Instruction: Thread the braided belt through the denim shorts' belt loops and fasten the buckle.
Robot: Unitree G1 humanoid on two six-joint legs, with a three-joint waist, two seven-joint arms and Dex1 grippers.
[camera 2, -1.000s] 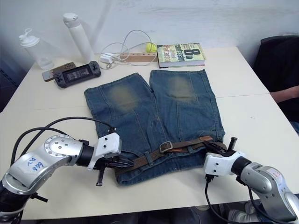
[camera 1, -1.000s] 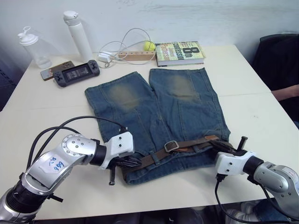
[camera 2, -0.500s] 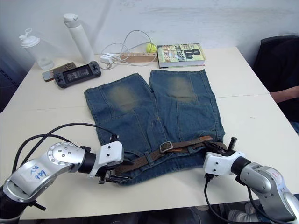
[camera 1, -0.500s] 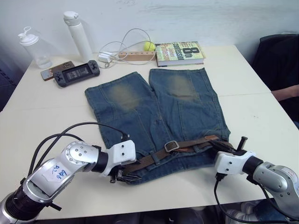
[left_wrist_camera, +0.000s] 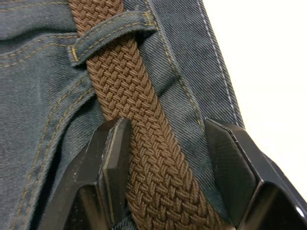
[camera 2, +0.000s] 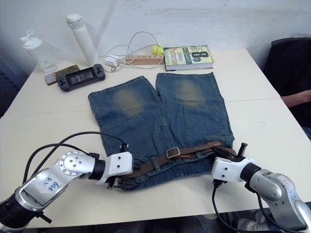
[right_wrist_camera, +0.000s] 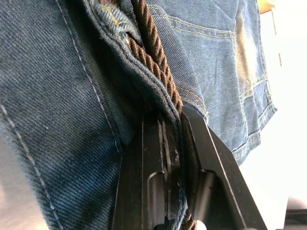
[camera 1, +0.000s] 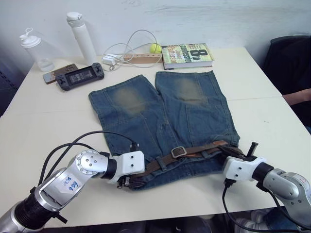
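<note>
Denim shorts [camera 1: 165, 126] lie flat on the white counter [camera 1: 53, 116], waistband nearest the robot, legs pointing to 12 o'clock. The braided belt [camera 1: 194, 149] runs along the waistband, long axis roughly 8 to 2 o'clock, and passes under at least one of the belt loops [left_wrist_camera: 108, 34]; the buckle [camera 1: 178, 151] sits near mid-waist. Left gripper [left_wrist_camera: 168, 158] is at the 8 o'clock end of the waistband, jaws released and straddling the belt, one finger just touching its edge, the other apart over the denim hem; strap axis runs straight between them. Right gripper [right_wrist_camera: 165, 143] is at the 4 o'clock end, jaws clenched on a fold of waistband denim with the belt caught in or beside it. Judgement: the left arm is nearer to the belt's near-left stretch, and closing across the strap's width looks workable. Belt is a coarse, ribbed brown weave, flexible; denim is soft, twilled, with stitched seams; buckle is a rigid metal frame.
</note>
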